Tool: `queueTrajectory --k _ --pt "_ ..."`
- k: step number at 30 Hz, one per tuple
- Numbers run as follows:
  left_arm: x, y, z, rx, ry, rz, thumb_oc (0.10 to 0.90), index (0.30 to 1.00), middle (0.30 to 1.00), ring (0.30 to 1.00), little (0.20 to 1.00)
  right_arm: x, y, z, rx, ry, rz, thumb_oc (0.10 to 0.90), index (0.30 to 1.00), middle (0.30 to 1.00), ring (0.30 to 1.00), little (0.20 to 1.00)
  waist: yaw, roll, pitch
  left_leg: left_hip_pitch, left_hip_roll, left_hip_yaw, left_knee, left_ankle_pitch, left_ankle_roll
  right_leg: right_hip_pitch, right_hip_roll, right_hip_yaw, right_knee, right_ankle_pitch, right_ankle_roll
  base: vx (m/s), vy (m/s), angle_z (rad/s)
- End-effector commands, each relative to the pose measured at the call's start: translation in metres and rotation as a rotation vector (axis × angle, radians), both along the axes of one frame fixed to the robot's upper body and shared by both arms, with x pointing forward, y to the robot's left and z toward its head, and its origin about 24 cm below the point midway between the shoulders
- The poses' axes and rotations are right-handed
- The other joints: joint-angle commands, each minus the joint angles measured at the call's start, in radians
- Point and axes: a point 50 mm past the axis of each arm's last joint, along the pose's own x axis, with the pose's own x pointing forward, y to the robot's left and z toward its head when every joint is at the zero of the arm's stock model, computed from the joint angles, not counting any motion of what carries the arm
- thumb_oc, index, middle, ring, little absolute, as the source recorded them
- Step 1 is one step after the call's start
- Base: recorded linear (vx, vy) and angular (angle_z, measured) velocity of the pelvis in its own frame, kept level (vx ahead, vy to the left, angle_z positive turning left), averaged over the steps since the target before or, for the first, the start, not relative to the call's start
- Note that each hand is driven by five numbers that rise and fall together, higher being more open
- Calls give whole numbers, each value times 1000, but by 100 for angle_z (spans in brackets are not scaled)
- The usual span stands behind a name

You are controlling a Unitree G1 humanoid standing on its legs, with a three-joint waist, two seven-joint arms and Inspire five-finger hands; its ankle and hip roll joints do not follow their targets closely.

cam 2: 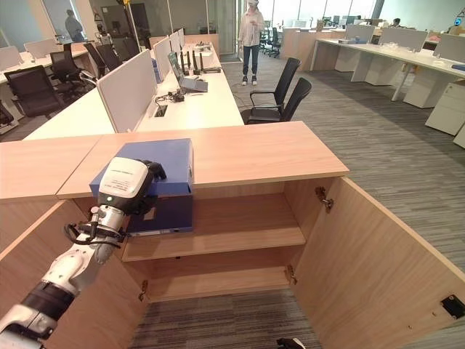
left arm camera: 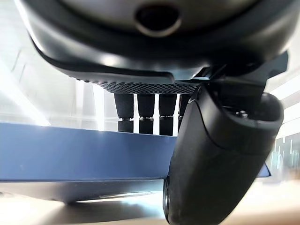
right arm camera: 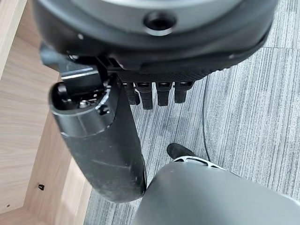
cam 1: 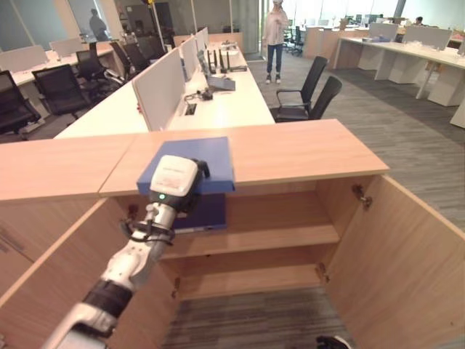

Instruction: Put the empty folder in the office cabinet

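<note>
A blue folder (cam 1: 207,163) is held just above the wooden cabinet top (cam 1: 305,153), its front edge hanging slightly over the open compartment. My left hand (cam 1: 174,182) covers the folder's front edge, left of its middle. In the left wrist view its fingers (left arm camera: 145,105) rest on the folder's upper face (left arm camera: 70,150), while the thumb (left arm camera: 220,154) reaches down past the front edge, pinching it. A second, darker blue folder (cam 1: 207,212) sits on the upper shelf (cam 1: 283,233) directly below. My right hand (right arm camera: 159,37) hangs over the carpet, fingers (right arm camera: 159,93) relaxed and holding nothing.
Both cabinet doors stand open, the right door (cam 1: 407,247) swung far out and the left door (cam 1: 65,262) beside my arm. A lower shelf (cam 1: 247,276) lies beneath. Behind are desks with dividers, two black chairs (cam 1: 309,94) and a standing person (cam 1: 275,36).
</note>
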Motion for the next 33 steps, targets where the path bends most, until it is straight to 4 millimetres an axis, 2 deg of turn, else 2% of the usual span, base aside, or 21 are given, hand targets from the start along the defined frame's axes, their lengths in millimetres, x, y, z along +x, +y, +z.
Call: queueTrajectory --k 1,2,3,5,6,8,10,11,12,13,14,15,16,17,18,20,22,25,27,29,33 --pt "-7 -38 28 -336 77 -355 400 300 300 300 300 -18 -4 -4 -24 81 -7 800 900 900 900 900 -1 -41 11 -30 16 -29 -4 -49 -47 88 -53 19 7 -99 112 -23 9 11" --pt "-26 -55 35 -615 217 -607 400 300 300 300 300 -7 -3 -2 -3 45 -30 800 900 900 900 900 1 -39 16 -35 17 -29 -4 -45 -45 85 -55 18 7 -94 112 -31 8 10" --pt "-36 -58 36 -789 309 -730 400 300 300 300 300 4 -1 0 18 10 -31 800 900 900 900 900 4 -36 19 -34 17 -28 -4 -48 -44 86 -55 18 7 -93 112 -31 11 6" --pt "-45 -62 33 -1016 440 -864 400 300 300 300 300 34 11 8 83 -100 -15 800 900 900 900 900 8 -37 24 -40 17 -26 -4 -41 -43 78 -55 20 7 -85 110 -42 -3 -1" --pt "-49 -64 32 -1067 490 -906 400 300 300 300 300 52 19 14 130 -181 -13 800 900 900 900 900 9 -38 27 -41 17 -25 -4 -40 -43 76 -55 22 7 -83 109 -43 -13 -1" --pt "-54 -60 26 -1120 552 -913 400 300 300 300 300 93 28 44 238 -423 -5 800 900 900 900 900 7 -40 38 -40 19 -23 -4 -41 -44 75 -53 26 7 -82 109 -34 -9 -3" --pt "-58 -52 15 -1182 620 -877 400 300 300 300 300 113 25 78 302 -623 24 800 900 900 900 900 3 -41 40 -45 19 -19 -4 -37 -46 69 -53 26 7 -80 109 -30 -4 -13" --pt "-58 -52 15 -1182 620 -877 400 300 300 300 300 113 25 78 302 -623 23 800 900 900 900 900 3 -41 38 -46 19 -19 -4 -37 -46 68 -53 26 7 -80 109 -9 -5 -17" --pt "-62 -42 6 -1201 654 -829 400 300 300 300 300 124 15 113 317 -797 62 800 900 900 900 900 -1 -41 39 -48 18 -18 -4 -36 -47 66 -53 24 7 -80 112 1 -4 -13" --pt "-63 -36 3 -1208 656 -799 400 300 300 300 300 128 9 127 312 -865 71 800 900 900 900 900 -1 -41 40 -48 18 -18 -4 -36 -46 66 -53 23 7 -81 112 2 -1 -5" --pt "-67 -24 -4 -1224 660 -732 400 300 300 300 300 134 -5 153 272 -982 89 800 900 900 900 900 -2 -40 40 -48 17 -20 -4 -36 -44 66 -54 22 7 -81 114 0 0 0" --pt "-68 -24 -4 -1225 661 -731 400 300 300 300 300 134 -5 153 272 -980 89 800 900 900 900 900 -2 -39 39 -47 17 -20 -4 -36 -44 66 -53 21 7 -81 114 0 0 0" --pt "-70 -18 -6 -1223 661 -700 400 300 300 300 300 135 -9 164 253 -1034 107 800 900 900 900 900 -2 -39 40 -47 17 -21 -4 -36 -43 66 -54 22 7 -81 114 -1 4 5" --pt "-75 -6 -12 -1190 659 -626 400 300 300 300 300 139 -18 187 200 -1128 138 800 900 900 900 900 0 -39 42 -47 17 -23 -4 -37 -41 66 -54 22 7 -82 114 -1 4 6" --pt "-76 -6 -12 -1190 660 -625 400 300 300 300 300 138 -18 187 200 -1127 138 800 900 900 900 900 -1 -39 41 -46 17 -23 -4 -37 -41 67 -54 21 7 -82 114 -2 3 4" --pt "-81 6 -19 -1169 645 -538 400 300 300 300 300 140 -28 206 143 -1208 138 800 900 900 900 900 1 -40 42 -47 17 -24 -4 -38 -38 66 -54 22 7 -83 113 0 0 0" --pt "-82 12 -22 -1158 635 -497 400 300 300 300 300 140 -32 212 122 -1230 133 800 900 900 900 900 2 -41 43 -48 17 -25 -4 -38 -37 66 -54 22 7 -82 113 0 0 0" --pt "-87 21 -29 -1143 627 -423 400 300 300 300 300 139 -35 218 92 -1253 135 800 900 900 900 900 5 -43 45 -51 17 -27 -4 -39 -35 64 -54 23 7 -82 112 0 0 0" --pt "-89 28 -37 -1119 623 -352 400 300 300 300 300 137 -38 214 72 -1230 128 800 900 900 900 900 9 -45 48 -54 19 -27 -4 -38 -34 63 -55 21 7 -83 111 0 0 0" --pt "-89 29 -37 -1119 623 -351 400 300 300 300 300 138 -38 214 72 -1230 129 800 900 900 900 900 8 -45 48 -54 19 -27 -4 -38 -34 63 -55 21 7 -83 111 0 0 0" --pt "-94 44 -43 -1039 595 -235 400 300 300 300 300 135 -45 206 7 -1168 151 800 900 900 900 900 15 -46 51 -58 19 -30 -4 -37 -33 60 -54 19 7 -85 109 0 0 0"
